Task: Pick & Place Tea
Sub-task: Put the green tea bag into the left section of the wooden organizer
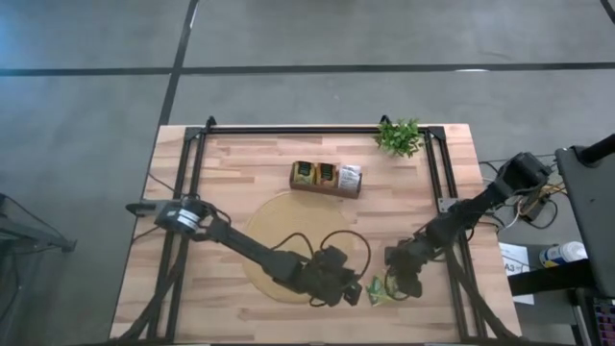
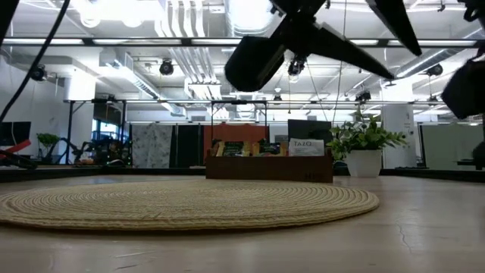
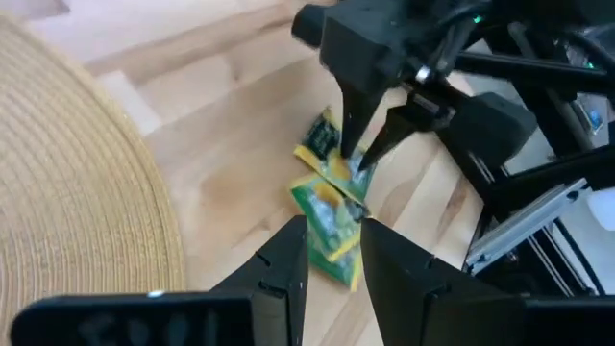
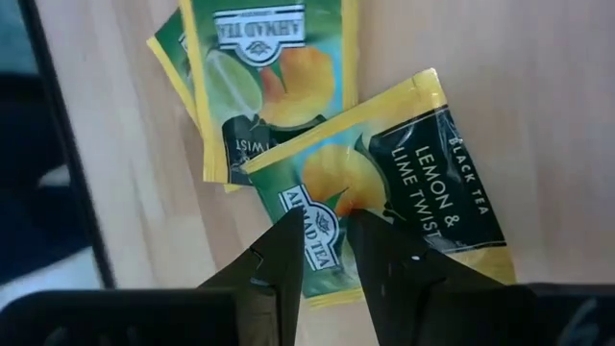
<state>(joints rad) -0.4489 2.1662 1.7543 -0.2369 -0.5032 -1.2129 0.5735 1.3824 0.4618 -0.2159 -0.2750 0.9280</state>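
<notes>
On the bench [image 1: 240, 163], near its front right corner and just past the mat [image 1: 279, 231], both pincers, left [image 3: 333, 252] and right [image 4: 323, 252], hang a little spread right over a small pile of tea bags [image 4: 384, 192], pinching none.

open-plan lab or workshop, exposed ceiling ducts [image 2: 186, 30], strip lights, partition screens [image 2: 151, 144]

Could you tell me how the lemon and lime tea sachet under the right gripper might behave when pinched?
The lemon and lime tea sachet looks thin and flat, so probably light and floppy. Its glossy wrapper may slip on the wood. It overlaps another sachet, which might drag along.
</notes>
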